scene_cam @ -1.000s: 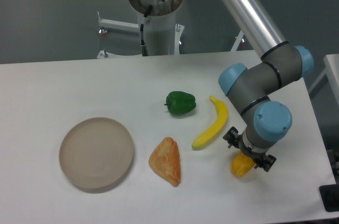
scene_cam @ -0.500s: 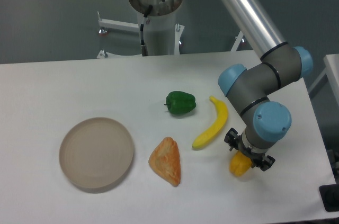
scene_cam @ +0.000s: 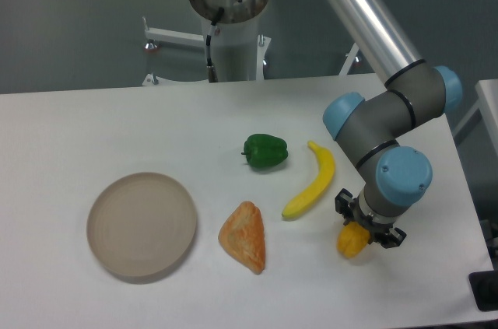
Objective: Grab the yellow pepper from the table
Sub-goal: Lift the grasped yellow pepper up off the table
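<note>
Gripper (scene_cam: 366,229) slightly rightward, seemingly gripping (glossy) yellow pepper (scene_cam: 351,243)

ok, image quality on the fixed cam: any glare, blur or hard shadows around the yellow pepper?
Fixed camera: lighting soft and even, shadows on the table faint. Overall slightly soft focus, no motion blur. Bright highlight streak along the silver arm tube. The yellow pepper is partly hidden under the gripper, so its surface sheen and the finger state are hard to read.
</note>
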`<action>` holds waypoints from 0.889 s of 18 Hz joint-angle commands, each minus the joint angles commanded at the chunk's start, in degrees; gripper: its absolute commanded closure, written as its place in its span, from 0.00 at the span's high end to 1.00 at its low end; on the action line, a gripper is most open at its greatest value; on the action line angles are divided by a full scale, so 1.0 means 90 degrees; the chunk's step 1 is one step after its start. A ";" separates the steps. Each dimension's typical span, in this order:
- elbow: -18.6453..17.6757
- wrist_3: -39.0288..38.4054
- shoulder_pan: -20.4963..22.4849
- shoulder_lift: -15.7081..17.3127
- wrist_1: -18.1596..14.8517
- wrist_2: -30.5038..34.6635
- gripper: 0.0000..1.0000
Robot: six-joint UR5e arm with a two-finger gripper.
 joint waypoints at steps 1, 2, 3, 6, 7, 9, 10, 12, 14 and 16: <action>0.0000 0.0000 0.0000 0.0097 0.0000 -0.0039 0.50; 0.0000 -0.0010 0.0000 0.0204 -0.0010 -0.0097 0.50; 0.0000 -0.0010 0.0000 0.0312 -0.0010 -0.0185 0.50; -0.0049 -0.0049 0.0000 0.0498 0.0000 -0.0634 0.50; -0.0049 -0.0049 -0.0010 0.0547 -0.0010 -0.0683 0.50; -0.0049 -0.0058 -0.0039 0.0625 0.0000 -0.0878 0.50; -0.0058 -0.0068 -0.0049 0.0683 0.0000 -0.1043 0.50; -0.0078 -0.0088 -0.0049 0.0703 0.0000 -0.1123 0.51; -0.0098 -0.0185 -0.0049 0.0704 0.0000 -0.1123 0.51; -0.0107 -0.0302 -0.0049 0.0704 0.0058 -0.1123 0.51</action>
